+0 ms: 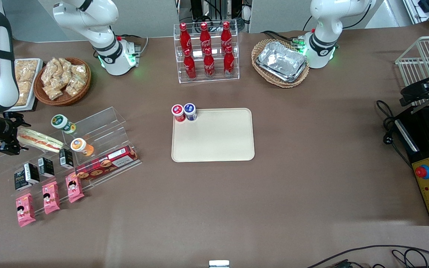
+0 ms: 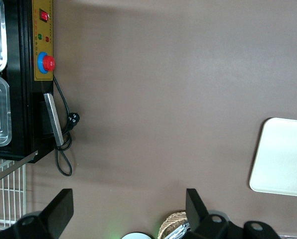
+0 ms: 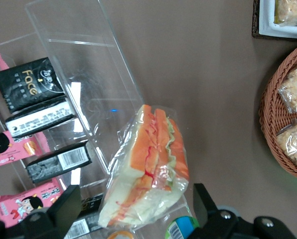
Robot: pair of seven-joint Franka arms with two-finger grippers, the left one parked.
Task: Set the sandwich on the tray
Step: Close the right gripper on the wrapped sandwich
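The sandwich (image 1: 39,140) is a clear-wrapped wedge of pale bread with orange and green filling stripes. It lies on the top step of a clear acrylic display stand (image 1: 99,123) toward the working arm's end of the table. My gripper (image 1: 16,136) is open at the sandwich's end. In the right wrist view the sandwich (image 3: 151,169) reaches in between the fingers (image 3: 64,209) of the gripper (image 3: 136,201), with a gap on each side. The cream-beige tray (image 1: 214,149) lies flat at the table's middle, well away from the sandwich. An edge of the tray (image 2: 283,159) shows in the left wrist view.
Two small jars (image 1: 184,111) stand on a corner of the tray. The stand also holds small jars (image 1: 63,123), black boxes (image 1: 45,167), a biscuit box (image 1: 106,163) and pink snack packets (image 1: 50,197). A wicker basket of snacks (image 1: 63,80) and a cola bottle rack (image 1: 206,52) stand farther from the camera.
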